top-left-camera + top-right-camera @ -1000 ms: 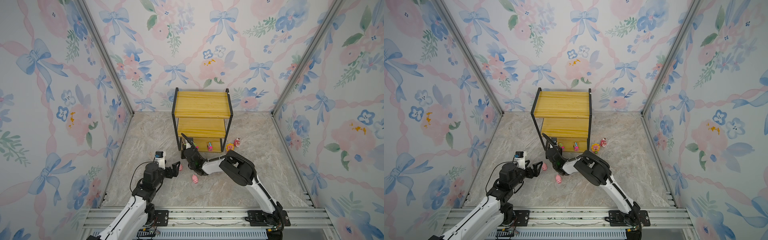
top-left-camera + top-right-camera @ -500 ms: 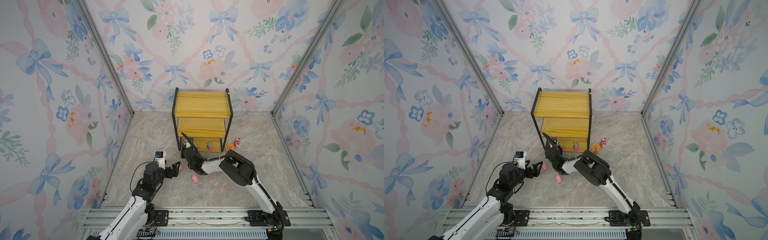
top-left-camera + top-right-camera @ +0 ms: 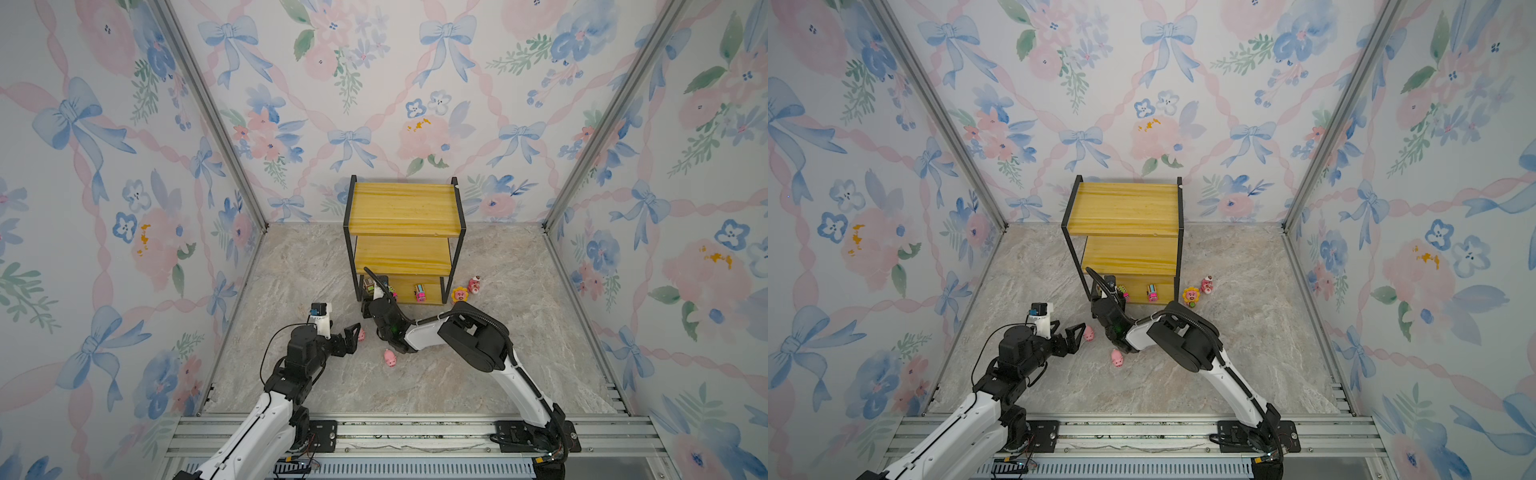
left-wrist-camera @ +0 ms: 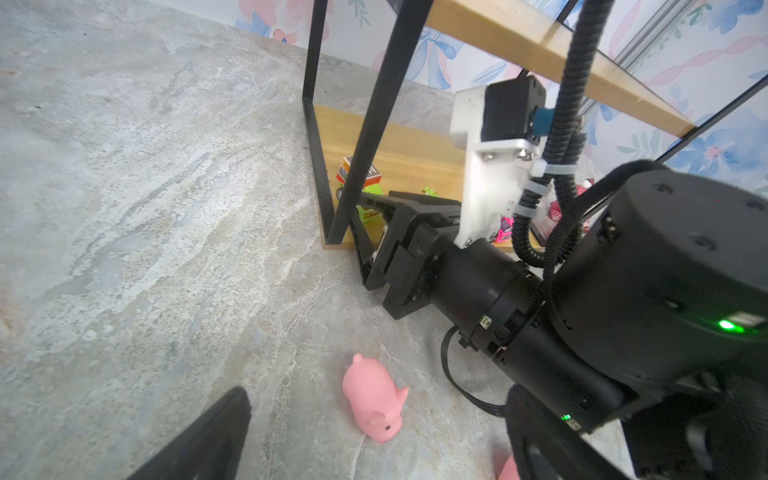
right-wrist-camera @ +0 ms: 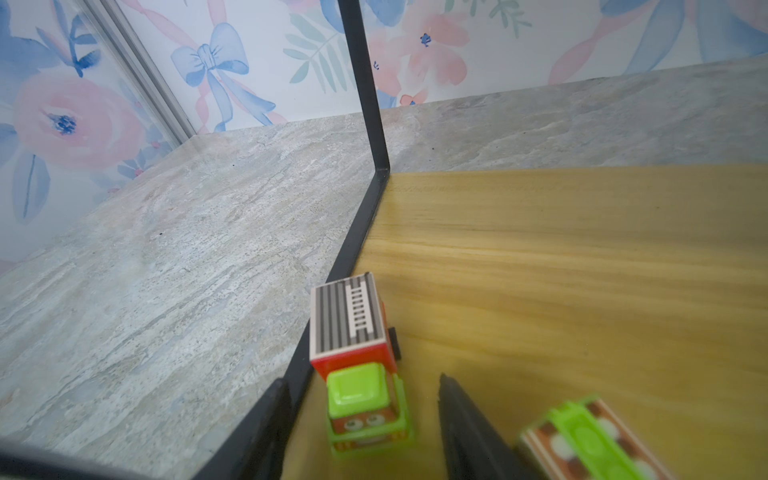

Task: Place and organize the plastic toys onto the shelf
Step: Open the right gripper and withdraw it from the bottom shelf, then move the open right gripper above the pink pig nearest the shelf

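Yellow shelf [image 5: 561, 249] is carrying the fire truck [image 5: 349, 320]; right gripper [image 5: 361, 380] jaws are standing apart around it (both clear), so backing straight out is looking wisest.

Right end effector [image 3: 1108, 293] at shelf [image 3: 1125, 208] bottom tier; pig [image 3: 1117, 358] on floor [image 3: 1059, 386].

Yellow three-tier wooden shelf in black metal frame [image 3: 405, 208] stands at back centre of grey marble tabletop [image 3: 547, 368]. On its bottom board: red-green plastic fire truck [image 5: 357, 361] at left edge, green-striped toy vehicle [image 5: 590, 440] beside it, pink-yellow toy vehicle [image 3: 420, 293] further right. Sunflower-faced pink bear [image 3: 459, 294] and plain pink bear figurine [image 3: 474, 284] sit on the tabletop just right of the shelf. Small pink plastic pig [image 3: 390, 358] lies in front, second pink pig [image 3: 361, 335] to its left.
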Tool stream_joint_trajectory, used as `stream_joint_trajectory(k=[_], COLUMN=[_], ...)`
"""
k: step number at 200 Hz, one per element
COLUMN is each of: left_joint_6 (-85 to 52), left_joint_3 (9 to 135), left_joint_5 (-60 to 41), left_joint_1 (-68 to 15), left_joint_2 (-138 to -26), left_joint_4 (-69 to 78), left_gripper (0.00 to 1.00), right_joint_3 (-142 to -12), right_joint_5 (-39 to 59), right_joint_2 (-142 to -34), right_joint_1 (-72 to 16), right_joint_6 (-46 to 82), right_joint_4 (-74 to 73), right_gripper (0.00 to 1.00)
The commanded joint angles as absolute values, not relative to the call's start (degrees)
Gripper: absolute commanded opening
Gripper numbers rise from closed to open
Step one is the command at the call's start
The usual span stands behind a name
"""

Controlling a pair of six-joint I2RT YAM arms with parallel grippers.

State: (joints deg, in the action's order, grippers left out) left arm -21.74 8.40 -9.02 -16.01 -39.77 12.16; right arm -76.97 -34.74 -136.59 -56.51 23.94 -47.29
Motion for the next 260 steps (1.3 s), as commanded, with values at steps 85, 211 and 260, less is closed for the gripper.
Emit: stream_joint_trajectory(k=[85, 211, 260], left_joint_6=[-22.1, -21.9, -21.7], left_joint_3=[7.4, 7.7, 8.8], left_joint_5=[-9.6, -9.8, -10.5], left_joint_1=[-15.5, -15.8, -16.0], left_joint_2=[-38.8, -39.6, -43.2], left_joint_4=[13.0, 12.9, 13.4], left_gripper=[0.97, 0.97, 0.97], right_joint_3=[-58.7, -51.5, -41.6], right_joint_5=[-36.2, -26.7, -22.5], right_joint_2=[-121.3, -81.6, -73.6], right_joint_1=[-63.2, -62.0, -58.7], right_joint_6=[16.7, 19.0, 21.1], right_joint_4=[-54.6, 6.1, 6.5], right_gripper=[0.63, 0.65, 0.59])
